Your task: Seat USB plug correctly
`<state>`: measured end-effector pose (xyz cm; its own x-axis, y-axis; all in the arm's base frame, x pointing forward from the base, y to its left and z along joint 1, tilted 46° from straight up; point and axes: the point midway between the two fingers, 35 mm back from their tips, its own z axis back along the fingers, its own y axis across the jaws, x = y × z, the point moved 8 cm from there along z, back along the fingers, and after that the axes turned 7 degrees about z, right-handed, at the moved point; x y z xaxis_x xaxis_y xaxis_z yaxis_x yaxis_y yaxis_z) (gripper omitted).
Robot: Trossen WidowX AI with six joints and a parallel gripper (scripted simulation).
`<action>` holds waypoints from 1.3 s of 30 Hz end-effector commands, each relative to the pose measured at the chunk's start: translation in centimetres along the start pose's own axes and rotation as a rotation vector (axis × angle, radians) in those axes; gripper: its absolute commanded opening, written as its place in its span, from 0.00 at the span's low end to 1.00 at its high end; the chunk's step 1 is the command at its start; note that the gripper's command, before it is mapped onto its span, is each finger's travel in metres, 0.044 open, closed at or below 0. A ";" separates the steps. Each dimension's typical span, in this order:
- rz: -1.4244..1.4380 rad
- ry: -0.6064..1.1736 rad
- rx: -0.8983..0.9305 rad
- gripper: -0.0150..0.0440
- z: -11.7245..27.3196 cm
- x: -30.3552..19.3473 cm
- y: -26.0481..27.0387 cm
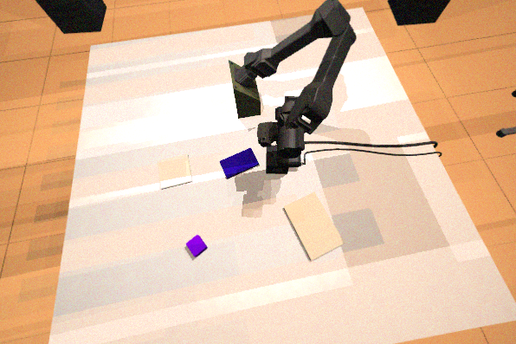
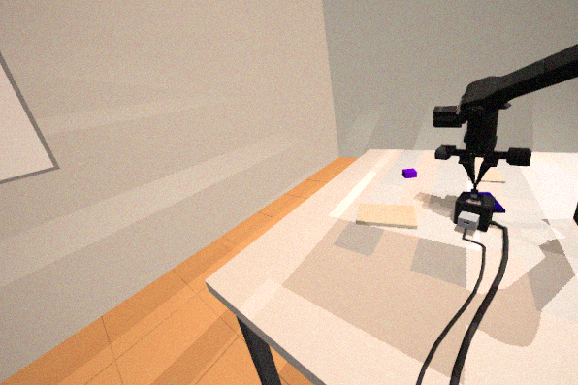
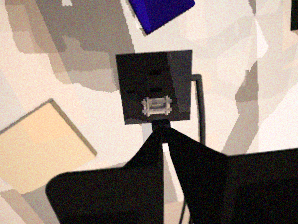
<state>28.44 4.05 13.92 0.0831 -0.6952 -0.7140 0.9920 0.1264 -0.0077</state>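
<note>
The black power cube (image 1: 276,165) (image 2: 461,208) (image 3: 142,75) stands on the table below the arm. A bright metal-rimmed socket (image 2: 472,202) (image 3: 157,106) shows on its top, near one edge, with other dark slots in the top. My gripper (image 2: 475,186) (image 3: 163,133) points down at the cube's top. It is shut on the small, dark USB plug (image 2: 474,191) (image 3: 161,124). The plug looks upright, at or just above the cube's top, beside the visible metal rim. Its metal end is hidden, so its depth and which way round it is cannot be told.
A pale grey plug (image 2: 468,220) sits at the cube's side, with black cables (image 1: 368,144) (image 2: 504,251) (image 3: 201,110). A blue block (image 1: 239,163) (image 3: 162,12) lies close by. Tan boards (image 1: 313,226) (image 1: 175,170) (image 2: 387,215) (image 3: 45,145) and a purple cube (image 1: 196,245) (image 2: 409,173) lie farther off.
</note>
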 end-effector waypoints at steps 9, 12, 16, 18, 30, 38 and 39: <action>-0.008 0.000 0.000 0.25 -0.2 0.1 0.0; -0.009 0.000 0.001 0.25 -0.2 0.2 0.0; -0.011 0.000 0.001 0.25 -0.3 0.2 0.0; -0.011 0.000 0.001 0.25 -0.3 0.2 0.0; -0.015 0.000 0.001 0.25 -0.4 0.3 0.0; -0.018 0.000 0.001 0.25 -0.5 0.4 -0.1; -0.018 0.000 0.001 0.25 -0.5 0.4 -0.1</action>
<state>28.37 4.14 13.35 0.0706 -0.6971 -0.7135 0.9929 0.1177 -0.0167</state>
